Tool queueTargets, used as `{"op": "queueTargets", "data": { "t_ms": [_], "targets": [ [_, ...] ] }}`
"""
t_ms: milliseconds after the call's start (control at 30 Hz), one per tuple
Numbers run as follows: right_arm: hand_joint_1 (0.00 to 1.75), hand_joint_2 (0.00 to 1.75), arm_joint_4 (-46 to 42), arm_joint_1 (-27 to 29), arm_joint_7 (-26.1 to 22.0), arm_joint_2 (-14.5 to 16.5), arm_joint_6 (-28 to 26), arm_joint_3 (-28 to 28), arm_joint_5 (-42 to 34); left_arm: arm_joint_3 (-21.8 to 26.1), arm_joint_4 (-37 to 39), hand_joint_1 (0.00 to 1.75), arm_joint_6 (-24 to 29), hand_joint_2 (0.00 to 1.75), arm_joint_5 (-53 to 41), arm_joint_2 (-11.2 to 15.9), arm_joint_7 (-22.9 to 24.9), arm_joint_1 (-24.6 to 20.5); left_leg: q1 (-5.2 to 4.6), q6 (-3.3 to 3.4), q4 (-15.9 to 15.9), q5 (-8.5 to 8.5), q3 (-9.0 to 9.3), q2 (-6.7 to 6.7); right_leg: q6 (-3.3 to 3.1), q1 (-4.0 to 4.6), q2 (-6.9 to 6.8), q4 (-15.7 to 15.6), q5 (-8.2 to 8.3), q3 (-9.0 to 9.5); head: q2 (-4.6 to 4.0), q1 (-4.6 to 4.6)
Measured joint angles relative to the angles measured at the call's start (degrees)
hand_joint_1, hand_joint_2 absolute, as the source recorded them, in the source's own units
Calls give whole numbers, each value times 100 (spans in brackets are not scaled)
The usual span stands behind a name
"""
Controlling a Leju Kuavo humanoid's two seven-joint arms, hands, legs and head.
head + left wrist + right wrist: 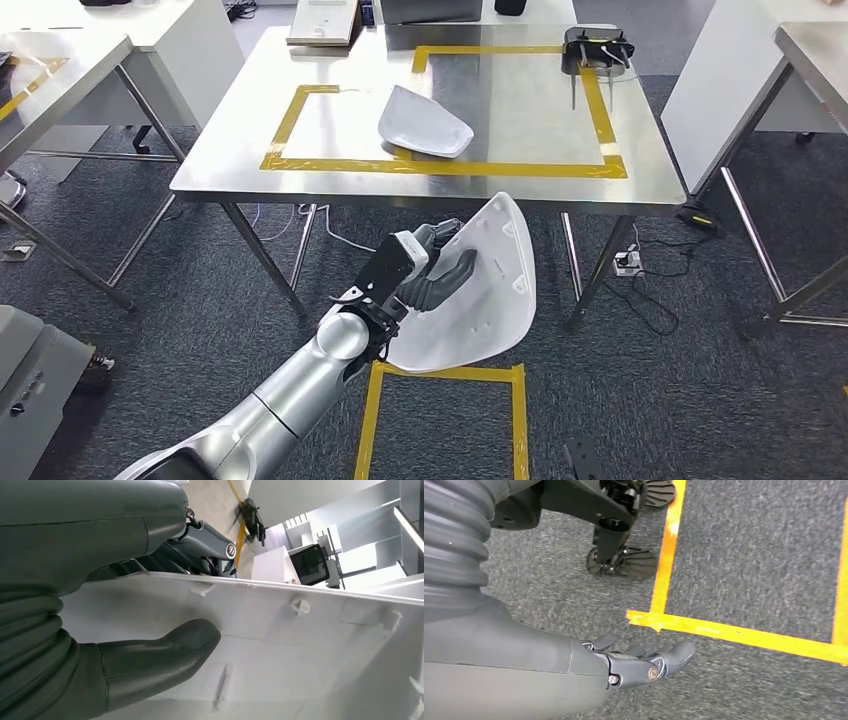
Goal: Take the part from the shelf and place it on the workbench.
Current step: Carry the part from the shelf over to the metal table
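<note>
The white part (480,290) is gripped by the left hand (425,275) short of the workbench (250,110); right hand (644,662) hangs loose, holding nothing.

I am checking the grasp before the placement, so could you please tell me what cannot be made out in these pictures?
- Head view: the left hand grips the white part; the shell hides its fingers behind it.
- Left wrist view: the thumb lies on the part's inner face; the part is cut off by the picture's edges.
- Head view: the black object on the workbench is too small to identify.
</note>
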Motion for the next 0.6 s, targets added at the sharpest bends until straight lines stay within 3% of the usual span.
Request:
{"op": "queueTargets", "data": {
  "t_ms": [67, 167, 233, 600],
  "targets": [
    [0, 175, 0, -28, -21, 1, 5, 0, 1, 0, -11, 175, -1, 175, -3, -2, 10, -1, 9, -46, -16, 17, 26, 0, -17, 18, -1, 3, -2, -2, 0, 1],
    [0, 175, 0, -49, -31, 1, 5, 0, 2, 0, -18, 175, -1, 175, -6, -4, 18, -1, 18, -192, -33, 17, 27, -1, -28, 37, -1, 7, -5, -5, 0, 2],
    [0, 175, 0, -52, -50, 1, 5, 0, 15, 0, -22, 175, -3, 175, -6, -4, 18, -1, 18, -248, -30, 10, 18, -1, -28, 41, -3, 5, -7, -4, 0, 2],
    [0, 175, 0, -100, -74, 13, 66, 2, 150, 0, -92, 175, 14, 175, -77, -5, 37, 7, 14, -225, 61, -12, -66, -6, 23, 37, -8, -46, 26, 1, 0, 4]
  ]
}}
